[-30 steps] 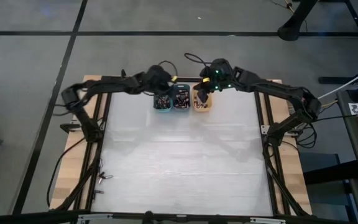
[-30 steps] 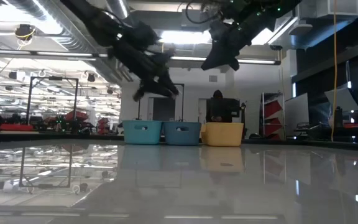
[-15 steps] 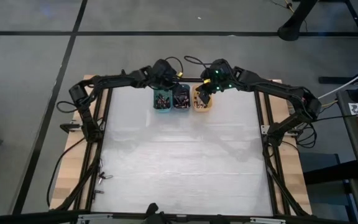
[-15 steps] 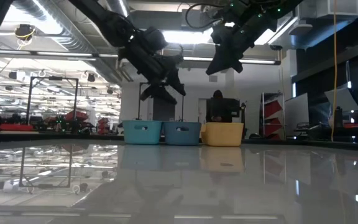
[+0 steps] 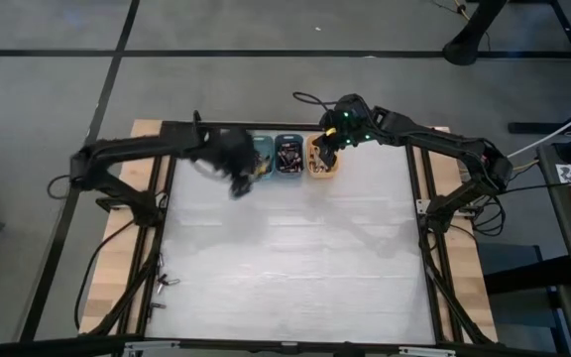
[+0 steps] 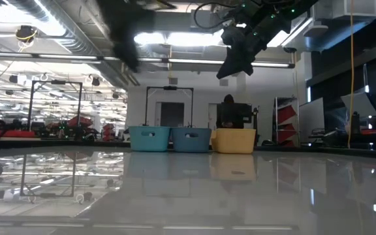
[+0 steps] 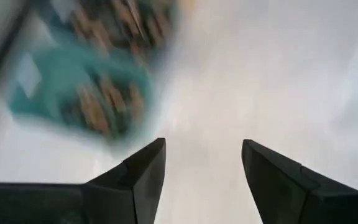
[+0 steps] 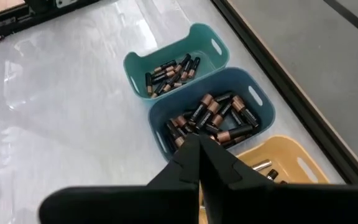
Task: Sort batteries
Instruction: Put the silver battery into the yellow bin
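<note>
Three small bins stand in a row at the table's far edge: teal (image 8: 176, 65), blue (image 8: 213, 118) and orange (image 8: 278, 165). Batteries lie loose in the teal bin (image 8: 171, 73), the blue bin (image 8: 211, 117) and the orange bin (image 8: 263, 167). My right gripper (image 8: 199, 144) hangs shut above the bins, over the edge between the blue and the orange one (image 5: 323, 159), with nothing seen in it. My left gripper (image 7: 204, 152) is open and empty. It is blurred in the high view (image 5: 238, 181), just on the near side of the teal bin (image 5: 259, 157).
The white tabletop (image 5: 285, 258) stretches from the bins to the near edge. A black frame rail (image 5: 419, 198) runs along each side of the table. In the low view the bins (image 6: 191, 138) stand far back, and the right arm (image 6: 240, 46) hangs above them.
My left gripper has opened above the teal bin. It has then swung up and toward the table's near-left, tipping its fingers further down and rolling; it now shows only as a blur. The right gripper has kept its place, shut.
</note>
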Controlling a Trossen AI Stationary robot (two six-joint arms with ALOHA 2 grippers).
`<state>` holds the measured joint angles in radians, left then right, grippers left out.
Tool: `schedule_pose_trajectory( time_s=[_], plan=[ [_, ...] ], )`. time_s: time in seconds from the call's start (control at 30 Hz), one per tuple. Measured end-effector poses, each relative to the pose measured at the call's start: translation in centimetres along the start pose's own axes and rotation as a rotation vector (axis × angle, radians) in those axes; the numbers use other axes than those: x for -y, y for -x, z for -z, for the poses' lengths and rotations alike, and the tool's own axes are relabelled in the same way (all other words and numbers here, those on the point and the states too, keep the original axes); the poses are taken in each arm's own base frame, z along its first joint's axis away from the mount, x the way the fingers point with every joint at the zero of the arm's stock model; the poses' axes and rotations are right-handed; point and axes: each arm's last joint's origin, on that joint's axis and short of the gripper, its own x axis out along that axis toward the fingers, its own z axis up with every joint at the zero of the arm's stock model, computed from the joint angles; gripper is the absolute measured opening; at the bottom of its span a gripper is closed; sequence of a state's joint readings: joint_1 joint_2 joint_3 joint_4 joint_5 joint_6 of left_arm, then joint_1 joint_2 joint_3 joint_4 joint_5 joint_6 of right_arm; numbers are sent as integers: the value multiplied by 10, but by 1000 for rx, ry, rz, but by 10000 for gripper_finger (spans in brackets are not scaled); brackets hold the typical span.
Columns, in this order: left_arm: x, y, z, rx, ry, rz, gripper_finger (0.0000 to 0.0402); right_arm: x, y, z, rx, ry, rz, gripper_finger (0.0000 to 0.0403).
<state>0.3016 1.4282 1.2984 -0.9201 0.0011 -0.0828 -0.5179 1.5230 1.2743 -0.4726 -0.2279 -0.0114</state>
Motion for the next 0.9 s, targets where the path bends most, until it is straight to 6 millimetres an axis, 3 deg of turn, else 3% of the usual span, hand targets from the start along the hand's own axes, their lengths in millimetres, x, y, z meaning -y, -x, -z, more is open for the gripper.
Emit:
schedule_pose_trajectory(
  time_s=[0.23,0.37,0.53,0.67,0.9],
  plan=[
    [72,30,76,-303,-69,32,200,0,0,-2,16,27,0,0],
    [105,34,117,-399,-43,82,200,0,0,-5,54,36,0,0],
    [141,26,156,-418,23,137,200,0,1,-11,116,50,2,0],
    [160,17,186,-431,54,177,200,0,1,-13,127,48,1,0],
    [169,18,231,-480,65,119,200,-1,1,-12,123,14,-24,0]
  ],
)
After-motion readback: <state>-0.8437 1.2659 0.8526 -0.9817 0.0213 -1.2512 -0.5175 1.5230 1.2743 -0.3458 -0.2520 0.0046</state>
